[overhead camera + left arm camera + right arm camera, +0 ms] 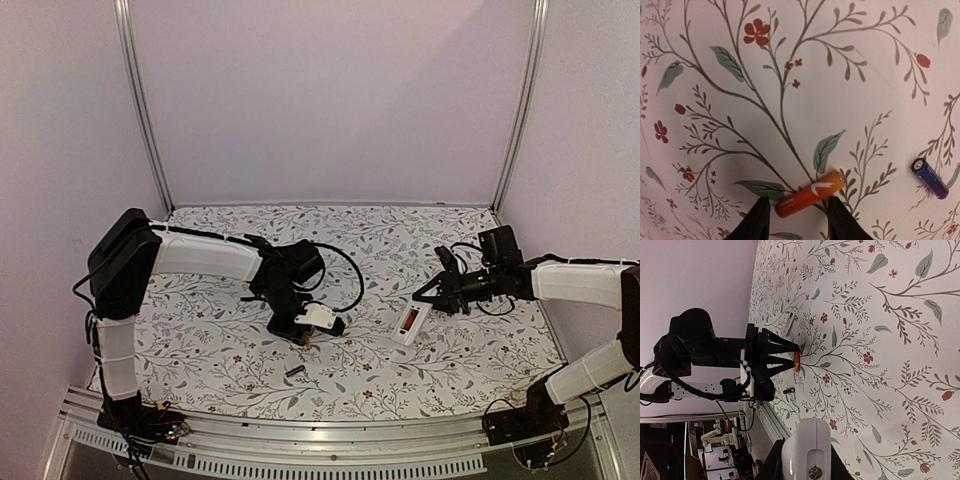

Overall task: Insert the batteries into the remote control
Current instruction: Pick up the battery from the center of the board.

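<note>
Top external view showed, nearest to the arm bases, the dark battery (294,371) lying alone on the flowered table (200,365), with nothing touching it. Just behind it the left gripper (305,336) was down at the cloth, over the orange battery (309,344).

In the left wrist view only the tips of its 2 fingers (759,220) were visible, because the lower edge cut them off. They stood apart, 1 at each side of the orange battery, which lay slanted across the gap. The tips were very near to it, but I could not tell if they touched it. In this view the dark battery looked dark blue and lay well apart to the right.

Farther back and to the right, the remote control (410,322) was held up above the table, well apart from both batteries. The right gripper (428,298) was clamped on its far end. In the right wrist view the white body sat between the 2 dark fingers (774,462), and the lower edge cut it off.

A reddish patch showed on the upper face of the remote control in the top external view. It was too small to say if this was the battery bay, or if anything was inside. Both batteries were on the table, outside the remote control.
</note>
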Available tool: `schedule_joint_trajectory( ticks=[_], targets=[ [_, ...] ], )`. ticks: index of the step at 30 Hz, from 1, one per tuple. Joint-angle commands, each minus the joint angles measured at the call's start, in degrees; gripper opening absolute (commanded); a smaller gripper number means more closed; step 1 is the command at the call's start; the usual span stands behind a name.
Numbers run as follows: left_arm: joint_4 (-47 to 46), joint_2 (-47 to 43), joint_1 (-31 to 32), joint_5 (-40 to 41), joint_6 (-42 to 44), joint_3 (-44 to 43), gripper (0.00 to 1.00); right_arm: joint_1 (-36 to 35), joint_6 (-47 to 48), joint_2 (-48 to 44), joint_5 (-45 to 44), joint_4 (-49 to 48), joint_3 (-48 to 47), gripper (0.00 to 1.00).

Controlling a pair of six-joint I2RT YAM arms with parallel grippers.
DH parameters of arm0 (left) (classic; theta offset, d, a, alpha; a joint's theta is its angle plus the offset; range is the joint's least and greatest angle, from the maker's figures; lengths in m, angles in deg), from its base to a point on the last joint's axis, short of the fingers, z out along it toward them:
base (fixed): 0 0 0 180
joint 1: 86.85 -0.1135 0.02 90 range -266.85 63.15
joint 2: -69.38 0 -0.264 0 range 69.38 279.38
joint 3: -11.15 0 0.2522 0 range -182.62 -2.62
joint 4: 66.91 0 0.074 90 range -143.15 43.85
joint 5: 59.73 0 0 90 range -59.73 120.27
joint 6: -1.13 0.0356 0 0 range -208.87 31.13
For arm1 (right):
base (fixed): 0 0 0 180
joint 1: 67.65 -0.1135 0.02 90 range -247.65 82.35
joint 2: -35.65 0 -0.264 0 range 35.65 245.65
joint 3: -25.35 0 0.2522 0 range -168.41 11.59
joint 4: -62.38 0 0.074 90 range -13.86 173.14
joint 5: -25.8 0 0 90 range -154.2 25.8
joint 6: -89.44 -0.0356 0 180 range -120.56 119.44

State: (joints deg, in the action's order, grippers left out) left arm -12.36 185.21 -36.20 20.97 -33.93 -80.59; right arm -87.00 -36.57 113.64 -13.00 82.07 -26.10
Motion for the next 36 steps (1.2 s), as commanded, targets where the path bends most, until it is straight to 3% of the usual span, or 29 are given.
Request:
schedule_joint_trajectory(
  ticks=[1, 7, 13, 14, 17, 20, 29, 33, 36],
  targets=[
    [1.7, 1.7, 0.8, -0.4, -0.3, -0.8, 0.37, 0.6, 0.2, 0.7, 1.1, -0.9, 0.8, 0.0],
    [2.6, 2.0, 0.8, 0.1, -3.6, -1.6, 0.22, 0.9, 0.3, 0.6, 1.1, -0.9, 0.9, 0.0],
    [2.9, 1.6, 2.3, 1.3, -5.6, -1.2, 0.16, 0.9, 0.4, 0.9, 1.1, -0.8, 0.8, 0.0],
    [3.1, 1.5, 2.6, 1.4, -5.8, -1.1, 0.17, 0.9, 0.3, 1.0, 1.2, -0.8, 0.7, 0.0],
    [3.0, 1.2, 3.5, 1.9, -6.2, -0.8, 0.37, 0.9, 0.4, 1.0, 1.2, -0.8, 0.6, 0.0],
    [2.8, 1.9, 4.2, 1.9, -6.5, -1.7, 0.4, 0.9, 0.4, 1.3, 1.3, -0.8, 0.5, 0.0],
    [1.0, 3.2, 5.0, 3.9, -9.0, -3.1, 0.14, 0.9, 0.4, 1.1, 0.8, -0.8, 1.2, 0.0],
    [0.5, 2.8, 5.0, 4.0, -14.9, -6.1, 0.0, 0.9, 0.4, 1.4, 0.3, -1.0, 1.2, 0.0],
    [-0.3, 1.0, 5.0, 4.9, -22.7, -9.0, 0.0, 0.9, -0.1, 1.3, 0.0, -1.6, 1.2, 0.0]
  ],
)
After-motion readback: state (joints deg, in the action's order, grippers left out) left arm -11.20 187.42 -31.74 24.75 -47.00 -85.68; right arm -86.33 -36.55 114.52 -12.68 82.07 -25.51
